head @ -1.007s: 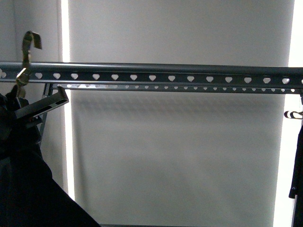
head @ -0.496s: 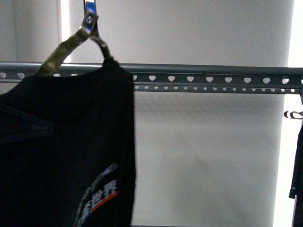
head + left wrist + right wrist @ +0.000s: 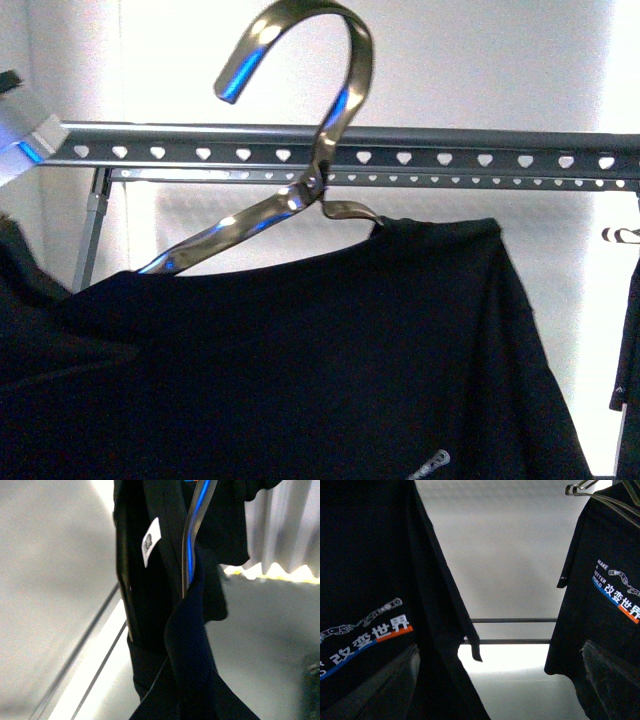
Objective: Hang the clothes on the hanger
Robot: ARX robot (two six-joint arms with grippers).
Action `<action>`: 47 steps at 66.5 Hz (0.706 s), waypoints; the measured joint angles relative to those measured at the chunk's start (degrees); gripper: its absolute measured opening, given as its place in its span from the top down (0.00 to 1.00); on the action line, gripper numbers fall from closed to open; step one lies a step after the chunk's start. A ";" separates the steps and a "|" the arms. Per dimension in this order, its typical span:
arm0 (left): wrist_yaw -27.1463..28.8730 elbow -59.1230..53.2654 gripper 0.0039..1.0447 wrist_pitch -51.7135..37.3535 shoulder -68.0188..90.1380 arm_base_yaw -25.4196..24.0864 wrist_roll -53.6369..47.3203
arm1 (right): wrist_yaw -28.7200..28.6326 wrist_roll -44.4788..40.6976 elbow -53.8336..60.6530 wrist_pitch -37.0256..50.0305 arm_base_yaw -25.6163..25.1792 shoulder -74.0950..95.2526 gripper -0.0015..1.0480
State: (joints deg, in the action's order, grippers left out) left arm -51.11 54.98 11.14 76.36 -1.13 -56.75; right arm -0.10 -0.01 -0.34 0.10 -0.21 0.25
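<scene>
While holding the T-shirt (image 3: 350,340) near the hanger rail (image 3: 450,150), collar below it and metal hook (image 3: 335,60) showing above it, carry the hook over the rail, then lower squarely onto it. Left hand's grip: cannot tell. Right hand (image 3: 497,657) spread wide, empty, below the rail.

right gripper (image 3: 498,647) holds its jaws spread wide, one dark finger (image 3: 395,680) on each side, nothing between them. left gripper (image 3: 145,605) shows only a dark finger (image 3: 124,587); its grip is unclear.
</scene>
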 joint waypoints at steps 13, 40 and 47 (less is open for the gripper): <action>4.13 4.39 0.96 -8.68 5.27 5.38 -7.61 | 0.00 0.00 0.00 0.00 0.00 0.00 0.07; 7.17 14.60 0.96 -19.67 17.29 10.60 -16.15 | 0.00 0.00 0.00 0.00 0.00 0.00 0.07; 7.04 17.57 0.96 -19.96 19.41 10.47 -18.10 | 0.00 0.00 0.00 0.00 0.00 0.00 0.07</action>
State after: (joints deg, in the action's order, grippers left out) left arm -44.07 72.55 -8.82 95.77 9.34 -74.85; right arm -0.10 -0.01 -0.34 0.10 -0.21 0.25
